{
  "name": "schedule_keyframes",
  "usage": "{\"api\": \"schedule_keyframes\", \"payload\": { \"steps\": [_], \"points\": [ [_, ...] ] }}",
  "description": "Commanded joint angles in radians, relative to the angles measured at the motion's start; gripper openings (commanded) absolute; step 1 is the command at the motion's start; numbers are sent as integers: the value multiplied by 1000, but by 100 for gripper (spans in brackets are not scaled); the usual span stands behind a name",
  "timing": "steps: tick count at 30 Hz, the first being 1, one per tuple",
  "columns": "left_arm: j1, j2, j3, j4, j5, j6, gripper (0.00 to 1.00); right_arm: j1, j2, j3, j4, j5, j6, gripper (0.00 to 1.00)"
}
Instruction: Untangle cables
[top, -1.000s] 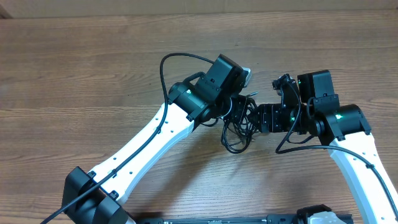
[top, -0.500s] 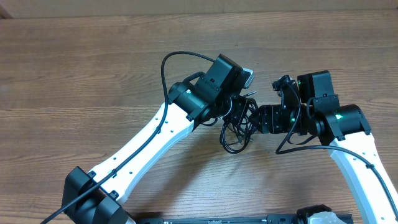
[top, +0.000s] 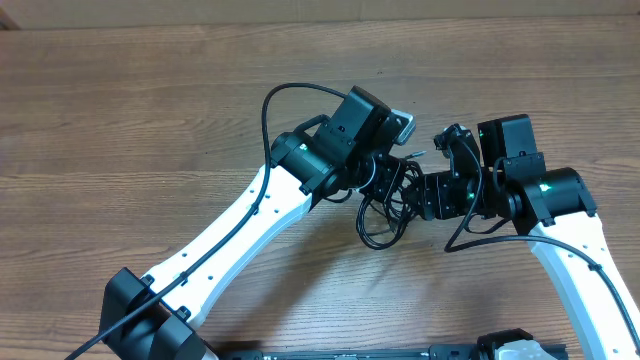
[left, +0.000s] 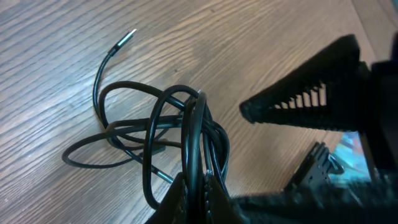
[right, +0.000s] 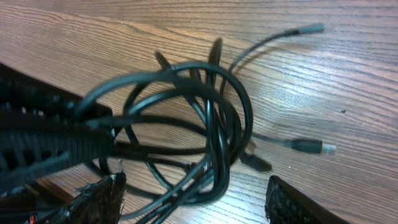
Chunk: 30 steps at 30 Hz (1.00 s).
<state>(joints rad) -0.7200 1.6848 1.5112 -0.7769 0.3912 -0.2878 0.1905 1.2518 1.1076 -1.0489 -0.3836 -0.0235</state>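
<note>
The knotted bundle of thin black cables (left: 194, 134) hangs above the brown wooden worktop (top: 150, 110), between the two arms. Several strands at its top are clamped tight in the left jaws. The right jaws are spread wide around a loop, with nothing gripped. A first separating pull is judged to be in hand. Next, a single strand should be pinched and drawn clear.

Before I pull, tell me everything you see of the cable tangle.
The cables are thin, glossy black cords looped into one knotted bundle held above the wooden table. One free end carries a silver-tipped plug; another plug end hangs above the wood. Several strands rise into the left gripper, whose jaws are shut on them. The right gripper straddles the bundle with open jaws.
</note>
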Motion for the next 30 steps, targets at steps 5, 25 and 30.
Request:
{"api": "schedule_keyframes", "payload": {
  "steps": [5,25,30],
  "points": [
    [2,-6,3,8,117,97,4,4,-11,4,-1,9,-13,66],
    [7,-6,3,79,359,267,4,4,-11,4,-9,-3,-38,33],
    [8,-6,3,82,367,275,4,4,-11,4,3,-3,-35,17]
  ]
}}
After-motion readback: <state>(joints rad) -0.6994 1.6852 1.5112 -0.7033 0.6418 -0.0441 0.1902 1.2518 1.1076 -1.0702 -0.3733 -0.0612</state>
